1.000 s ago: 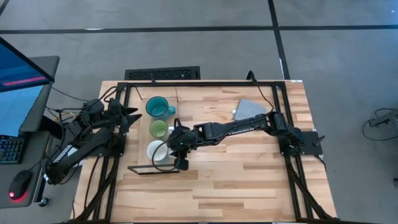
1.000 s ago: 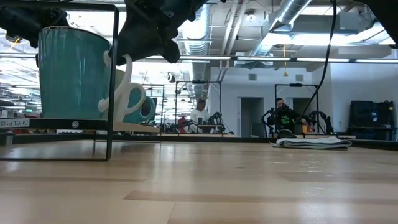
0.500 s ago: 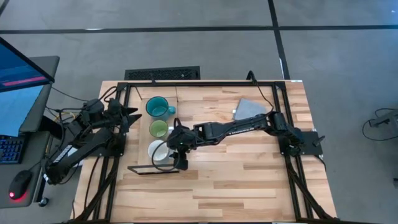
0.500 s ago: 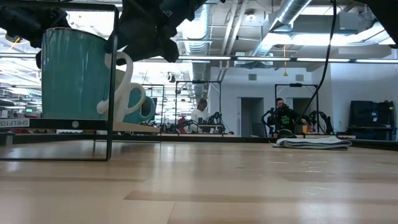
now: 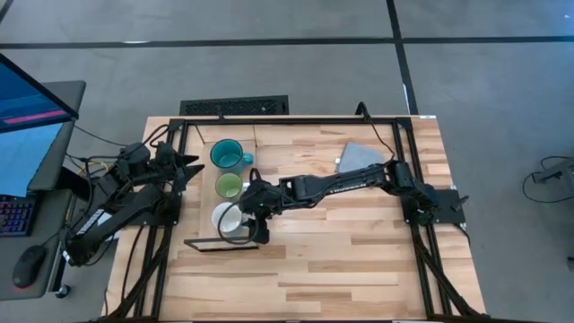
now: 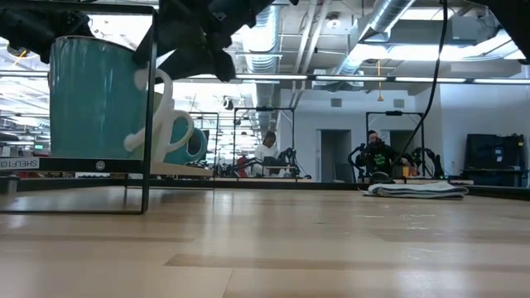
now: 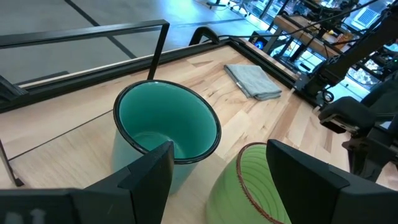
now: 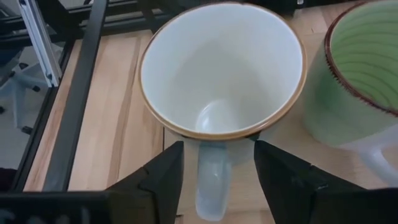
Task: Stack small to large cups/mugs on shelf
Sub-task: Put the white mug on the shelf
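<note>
White and smooth, the white mug sits on the shelf right under our right gripper. A moment ago our two dark fingers were pinched close on its handle. Now they stand apart, one on each side of the handle, and they hold nothing. We think this means we have just let the white mug go, so it rests on its own.

From above we see three mugs in a row. The teal mug is at the far end, the light green mug is in the middle, and the white one is nearest the shelf's thin black frame. So they stand in a line along the board. We judge the lining up is nearly done, and our right arm only has to pull away without bumping the handle.

Our left gripper waits at the far end of the row, just beside the teal mug, with its fingers spread wide and empty.

The teal mug is tall and round with a shiny inside. The green one has thin rings on its skin and a brown rim. The white one has a brown rim too and a thick curved handle. The shelf is pale wood and flat. A soft grey cloth lies folded on the slatted wooden table, well apart from the mugs.
</note>
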Controlling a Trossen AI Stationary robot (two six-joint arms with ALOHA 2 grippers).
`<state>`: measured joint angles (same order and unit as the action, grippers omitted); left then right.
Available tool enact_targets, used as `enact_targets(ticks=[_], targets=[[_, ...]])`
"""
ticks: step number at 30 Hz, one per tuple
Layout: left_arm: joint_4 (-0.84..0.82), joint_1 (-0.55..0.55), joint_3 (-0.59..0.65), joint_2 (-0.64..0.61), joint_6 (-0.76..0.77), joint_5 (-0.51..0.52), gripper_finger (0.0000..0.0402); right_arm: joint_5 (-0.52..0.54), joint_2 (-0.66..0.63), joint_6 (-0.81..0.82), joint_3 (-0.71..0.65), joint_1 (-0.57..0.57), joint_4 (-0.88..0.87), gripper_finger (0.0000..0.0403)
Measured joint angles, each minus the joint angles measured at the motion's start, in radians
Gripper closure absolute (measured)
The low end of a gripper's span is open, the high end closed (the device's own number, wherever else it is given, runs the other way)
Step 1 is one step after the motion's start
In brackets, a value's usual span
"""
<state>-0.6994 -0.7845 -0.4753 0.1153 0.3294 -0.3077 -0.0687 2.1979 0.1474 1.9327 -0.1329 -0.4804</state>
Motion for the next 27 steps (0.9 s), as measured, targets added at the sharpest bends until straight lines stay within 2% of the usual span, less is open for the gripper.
enact_targets(ticks=[27], targets=[[0.000,0.000,0.000,0.000,0.000,0.000,0.0154,-0.004,0.000,-0.070,0.000,0.016,0.015,0.0188]])
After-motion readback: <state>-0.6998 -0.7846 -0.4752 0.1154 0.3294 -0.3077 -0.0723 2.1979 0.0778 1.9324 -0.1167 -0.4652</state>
